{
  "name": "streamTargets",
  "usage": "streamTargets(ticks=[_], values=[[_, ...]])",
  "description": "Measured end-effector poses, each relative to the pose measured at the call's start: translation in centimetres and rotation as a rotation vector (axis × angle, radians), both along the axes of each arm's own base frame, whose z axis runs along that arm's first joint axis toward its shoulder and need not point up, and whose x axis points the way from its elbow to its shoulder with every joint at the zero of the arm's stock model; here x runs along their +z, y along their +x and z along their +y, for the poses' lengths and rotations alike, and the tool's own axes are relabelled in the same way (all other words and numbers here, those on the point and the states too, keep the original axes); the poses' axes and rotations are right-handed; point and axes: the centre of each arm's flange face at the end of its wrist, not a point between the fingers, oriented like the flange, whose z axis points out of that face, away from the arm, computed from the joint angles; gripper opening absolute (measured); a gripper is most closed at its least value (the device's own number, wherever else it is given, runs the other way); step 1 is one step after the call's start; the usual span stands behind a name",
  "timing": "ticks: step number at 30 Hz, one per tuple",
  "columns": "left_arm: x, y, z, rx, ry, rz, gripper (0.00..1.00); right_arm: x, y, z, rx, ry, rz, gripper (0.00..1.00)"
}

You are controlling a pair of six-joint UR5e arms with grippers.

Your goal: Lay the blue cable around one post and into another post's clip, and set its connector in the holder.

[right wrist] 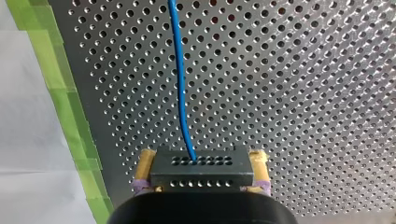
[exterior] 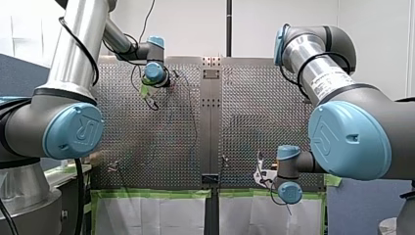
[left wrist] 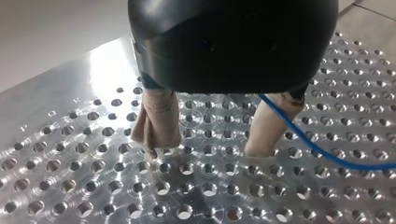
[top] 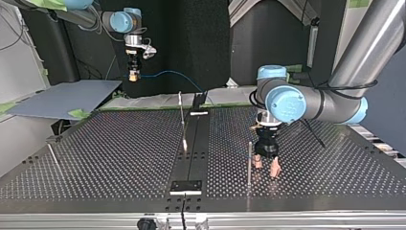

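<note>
My right gripper (right wrist: 203,156) is shut on the black connector block (right wrist: 201,173), one yellow pad on each side. The blue cable (right wrist: 180,84) leaves the block and runs out over the perforated plate. In the top view my right gripper (top: 134,73) hangs high at the far left, and the cable (top: 172,74) arcs from it toward the table's middle. My left gripper (top: 266,168) stands open just above the plate, beside a thin upright post (top: 249,163). In the left wrist view its beige fingers (left wrist: 159,121) are spread, and the cable (left wrist: 317,151) passes across one of them.
A second post (top: 182,117) stands on the dark central rail (top: 191,153), with a black block (top: 186,187) at the rail's near end. A thin leaning post (top: 52,154) stands at the top view's left. Green tape (right wrist: 65,93) lines the plate's edge.
</note>
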Motion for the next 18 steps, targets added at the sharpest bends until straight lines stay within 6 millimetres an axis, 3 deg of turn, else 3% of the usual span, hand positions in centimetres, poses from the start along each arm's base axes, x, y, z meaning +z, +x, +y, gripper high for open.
streamTargets(ticks=[18], values=[[-1.5,-1.1,-0.7,-0.058,-0.13,0.064,1.0,-0.1,0.0,0.1,0.0,0.002,0.015,0.02]])
